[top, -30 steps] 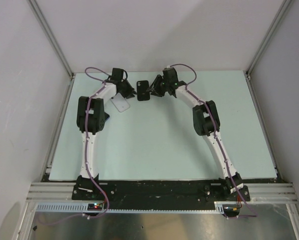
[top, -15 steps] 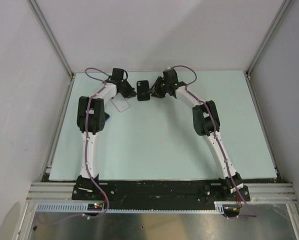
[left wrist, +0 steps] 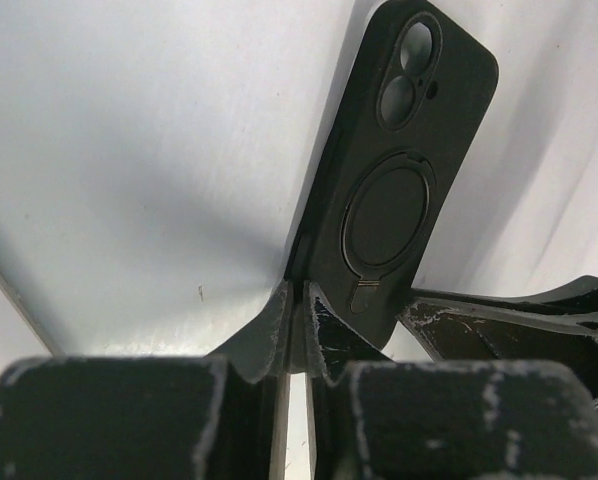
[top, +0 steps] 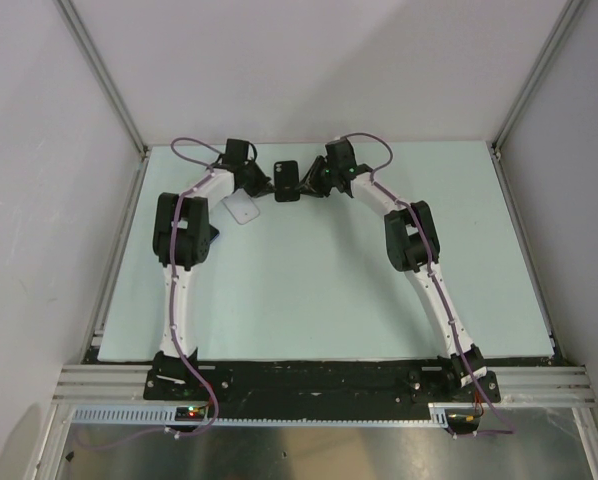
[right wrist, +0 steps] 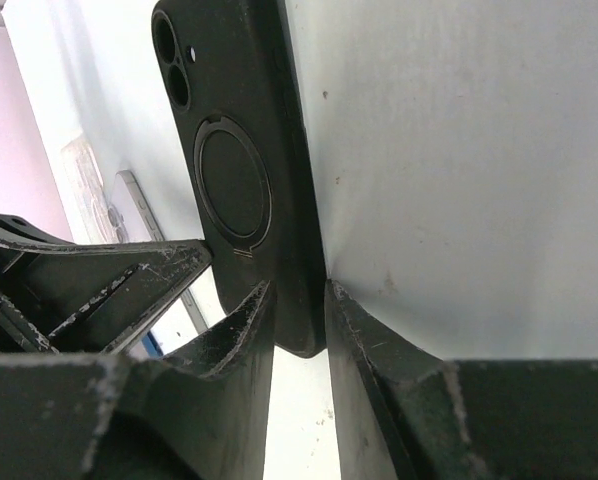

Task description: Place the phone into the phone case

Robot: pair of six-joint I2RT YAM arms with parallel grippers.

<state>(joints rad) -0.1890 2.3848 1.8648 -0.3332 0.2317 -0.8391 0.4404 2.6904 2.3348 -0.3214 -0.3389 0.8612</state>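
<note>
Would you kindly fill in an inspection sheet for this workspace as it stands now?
Surface: pale green table, no spills or marks seen from above.
Job's things: black phone case held between both grippers, ring side facing the wrist cameras; phone lies flat on the table, not yet in the case.
Clutter: small blue item near the phone, too hidden to identify.
Grippers: left gripper shut on the phone case; right gripper closing on the phone case.
Cables: purple cables in loose loops, no snag seen.
Surroundings: plain grey walls on three sides.
</note>
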